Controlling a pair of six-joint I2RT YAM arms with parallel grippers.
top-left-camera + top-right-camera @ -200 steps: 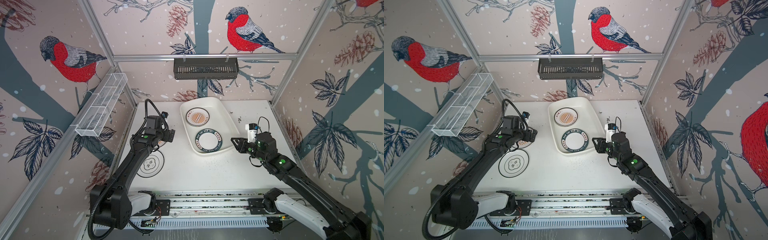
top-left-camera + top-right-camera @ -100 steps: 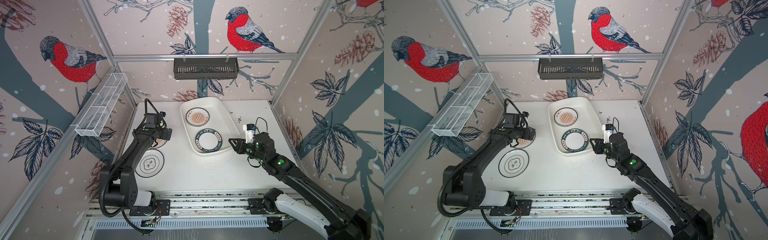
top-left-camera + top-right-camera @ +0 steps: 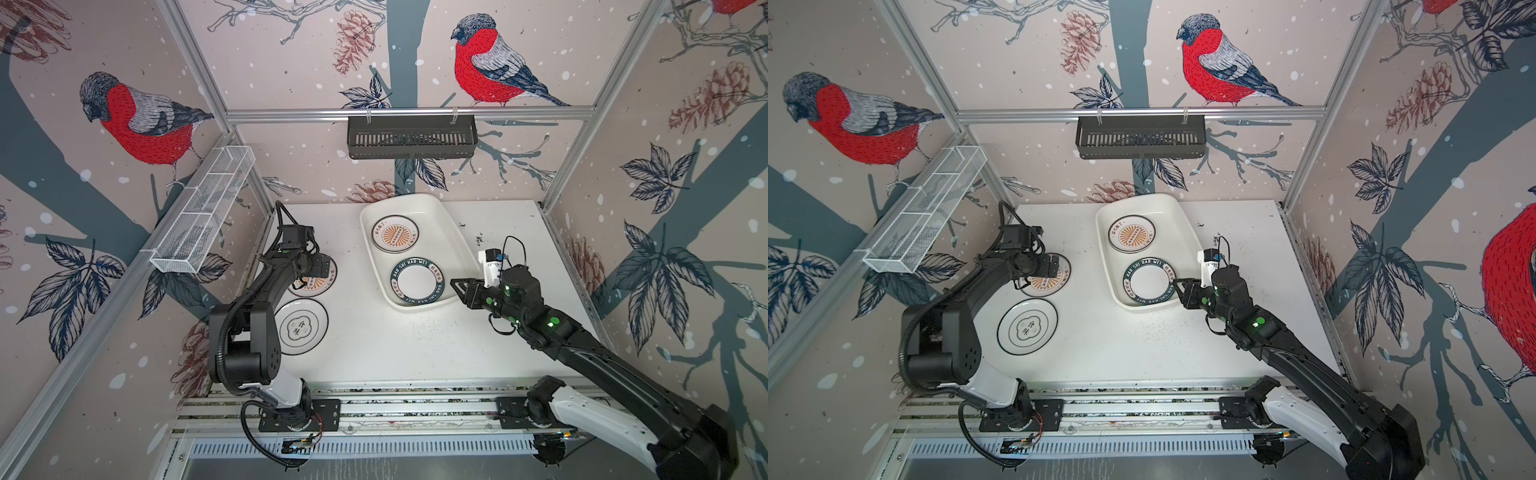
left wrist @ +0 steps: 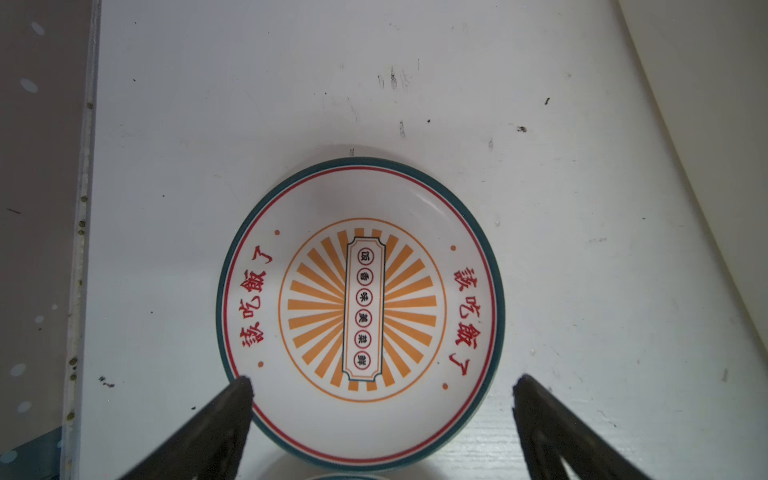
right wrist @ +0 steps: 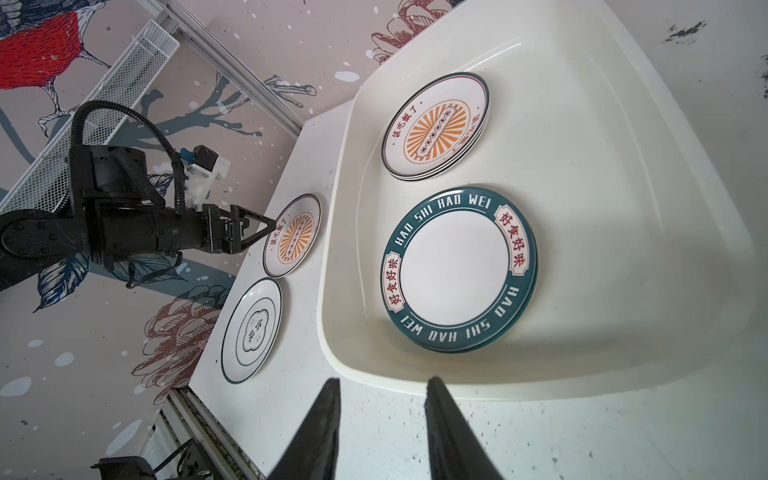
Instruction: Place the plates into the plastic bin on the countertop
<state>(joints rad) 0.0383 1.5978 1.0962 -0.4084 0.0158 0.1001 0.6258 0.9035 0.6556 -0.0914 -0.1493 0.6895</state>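
Glazed, probably stiff, slick and chippable, the sunburst plate (image 4: pixel 361 307) is lying flat on the desk (image 4: pixel 291 83) near the plastic bin (image 3: pixel 440 241), rim the likeliest hold, left pincer (image 4: pixel 383 381) hovering wide open above.

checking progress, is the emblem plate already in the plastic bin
No, the emblem plate lies on the countertop, well apart from the plastic bin.

Black rack (image 3: pixel 411 137), white mesh basket (image 3: pixel 201 212)
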